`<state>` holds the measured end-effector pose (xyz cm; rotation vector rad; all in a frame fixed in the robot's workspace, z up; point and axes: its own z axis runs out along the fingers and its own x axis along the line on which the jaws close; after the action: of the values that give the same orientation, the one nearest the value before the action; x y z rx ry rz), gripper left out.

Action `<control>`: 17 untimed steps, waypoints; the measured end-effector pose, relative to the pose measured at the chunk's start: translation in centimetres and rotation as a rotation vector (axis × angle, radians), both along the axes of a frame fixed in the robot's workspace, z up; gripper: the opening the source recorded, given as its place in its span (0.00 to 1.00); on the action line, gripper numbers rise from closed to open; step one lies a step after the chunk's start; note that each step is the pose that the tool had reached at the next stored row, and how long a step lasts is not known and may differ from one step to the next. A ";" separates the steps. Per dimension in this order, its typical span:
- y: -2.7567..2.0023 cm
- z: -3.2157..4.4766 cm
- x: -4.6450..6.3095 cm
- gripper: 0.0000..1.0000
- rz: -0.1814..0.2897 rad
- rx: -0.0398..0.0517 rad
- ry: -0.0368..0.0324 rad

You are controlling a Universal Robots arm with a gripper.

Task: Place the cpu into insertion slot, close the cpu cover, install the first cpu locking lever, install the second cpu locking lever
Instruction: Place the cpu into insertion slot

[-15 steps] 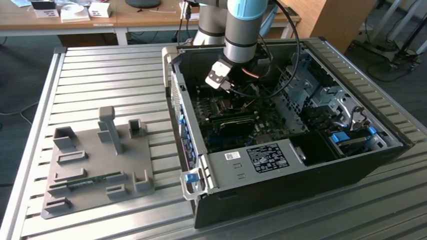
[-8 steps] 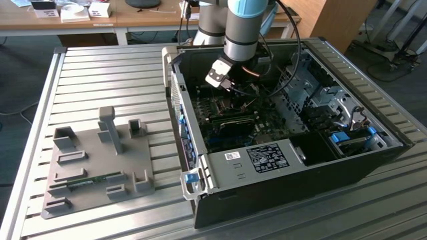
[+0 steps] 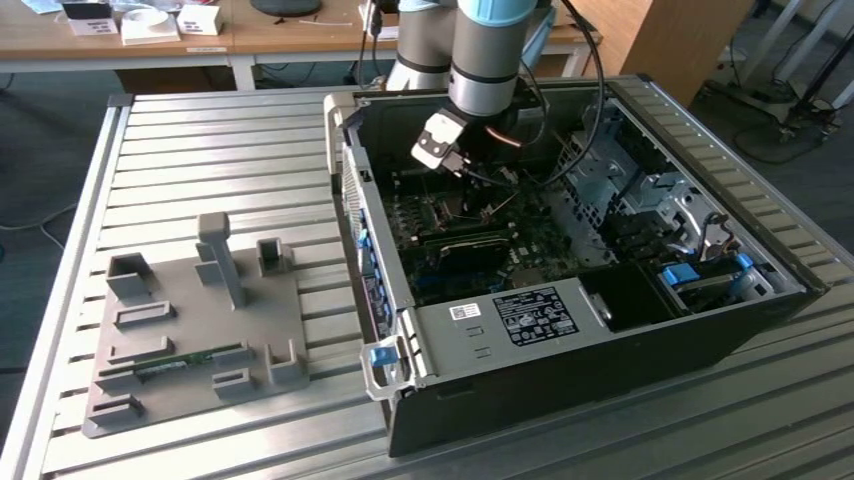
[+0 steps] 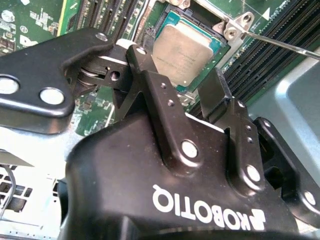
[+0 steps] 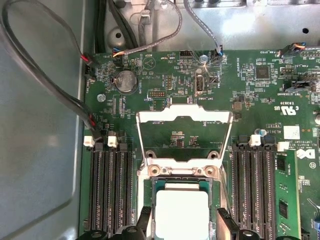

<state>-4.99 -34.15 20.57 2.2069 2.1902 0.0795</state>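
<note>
Black gripper [image 4: 179, 65] sits closest to the lens in the second wrist view. Its fingers [image 4: 155, 95] are apart, spread wider than the cpu [image 4: 184, 47], one beside each of two opposite edges and not clamped on it. Cpu lies flat in its socket on the green motherboard [image 5: 240, 100], silvery top up; both wrist views agree. Cpu cover [image 5: 185, 114] is swung open, hinged at the socket edge away from the gripper, with bare board showing through its open centre. Thin metal rod [image 4: 282, 44] runs from a socket corner across the dark memory slots [image 5: 107, 190], which flank the socket on both sides. Exterior view: arm [image 3: 487, 60] reaches down into the open computer case [image 3: 694, 330], which lies on a slatted metal table [image 3: 200, 150]. Grey fixture tray [image 3: 187, 330] rests on the table at the exterior view's left, beside the case.
</note>
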 end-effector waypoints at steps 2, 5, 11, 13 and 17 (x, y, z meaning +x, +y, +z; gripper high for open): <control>0.00 0.01 0.0 0.62 0.000 0.0003 -0.0002; 0.00 0.04 0.0 0.62 0.000 0.0000 0.0000; 0.00 0.05 0.0 0.62 0.000 0.0001 0.0000; 0.00 0.06 0.0 0.62 0.000 0.0000 0.0000; 0.00 0.07 0.0 0.47 0.000 0.0000 0.0000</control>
<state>-4.99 -34.16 20.64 2.2069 2.1902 0.0795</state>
